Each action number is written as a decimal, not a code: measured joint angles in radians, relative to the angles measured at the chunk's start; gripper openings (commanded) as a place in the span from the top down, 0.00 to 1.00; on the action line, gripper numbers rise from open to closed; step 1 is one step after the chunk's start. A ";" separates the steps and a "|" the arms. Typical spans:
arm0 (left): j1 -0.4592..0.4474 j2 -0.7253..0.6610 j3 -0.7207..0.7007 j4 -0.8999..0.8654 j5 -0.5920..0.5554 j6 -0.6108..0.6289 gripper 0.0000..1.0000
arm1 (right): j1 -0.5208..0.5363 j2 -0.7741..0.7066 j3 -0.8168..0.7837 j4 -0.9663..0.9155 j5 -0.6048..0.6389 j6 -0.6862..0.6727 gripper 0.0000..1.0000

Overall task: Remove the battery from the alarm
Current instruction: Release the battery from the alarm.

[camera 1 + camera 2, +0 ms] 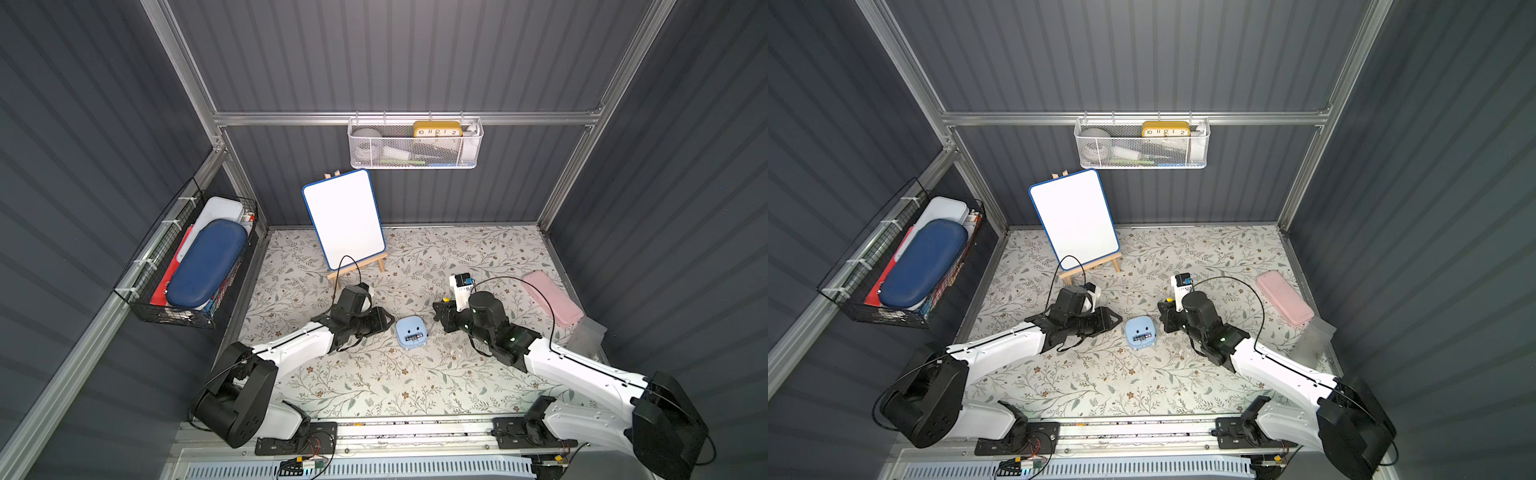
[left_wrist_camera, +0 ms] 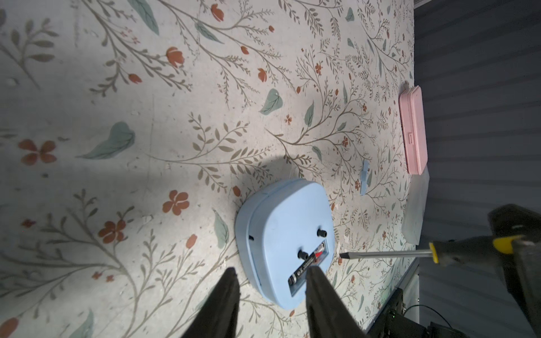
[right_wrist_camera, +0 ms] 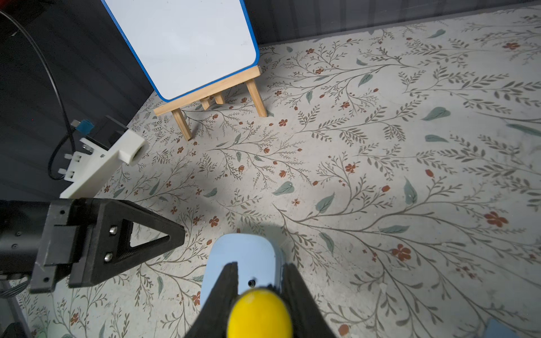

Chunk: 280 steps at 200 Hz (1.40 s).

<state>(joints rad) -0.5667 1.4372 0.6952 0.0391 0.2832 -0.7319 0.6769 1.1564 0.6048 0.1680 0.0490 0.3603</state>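
Lying face down on the desk [image 1: 374, 374], the alarm [image 1: 410, 331] shows its battery [image 2: 306, 264] in the open slot. Our left fingers [image 2: 225, 298] hang spread just left of it; our right fingers [image 3: 222, 292] pinch a screwdriver [image 2: 386, 254]. We should pry gently under one end.

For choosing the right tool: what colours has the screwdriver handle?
Black and yellow screwdriver handle; clearest in left wrist view.
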 measured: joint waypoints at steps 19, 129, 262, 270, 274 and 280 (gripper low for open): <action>0.000 0.042 0.034 0.000 0.001 0.001 0.60 | -0.001 0.003 0.005 0.004 0.000 -0.003 1.00; -0.047 0.174 0.240 -0.247 -0.123 0.090 0.62 | -0.001 0.017 0.047 0.010 -0.027 -0.021 1.00; -0.176 0.267 0.375 -0.434 -0.244 0.106 0.63 | 0.024 0.047 0.054 0.013 -0.049 -0.066 1.00; -0.176 0.271 0.375 -0.434 -0.243 0.106 0.63 | 0.025 0.047 0.048 0.024 -0.049 -0.071 1.00; -0.176 0.274 0.375 -0.434 -0.243 0.103 0.63 | 0.025 0.047 0.044 0.031 -0.049 -0.074 1.00; -0.176 0.275 0.375 -0.434 -0.243 0.103 0.64 | 0.025 0.047 0.037 0.041 -0.049 -0.079 1.00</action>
<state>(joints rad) -0.7425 1.7126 1.0702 -0.3946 0.0399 -0.6292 0.7021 1.2030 0.6415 0.2089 -0.0002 0.2810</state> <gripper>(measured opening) 0.367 0.268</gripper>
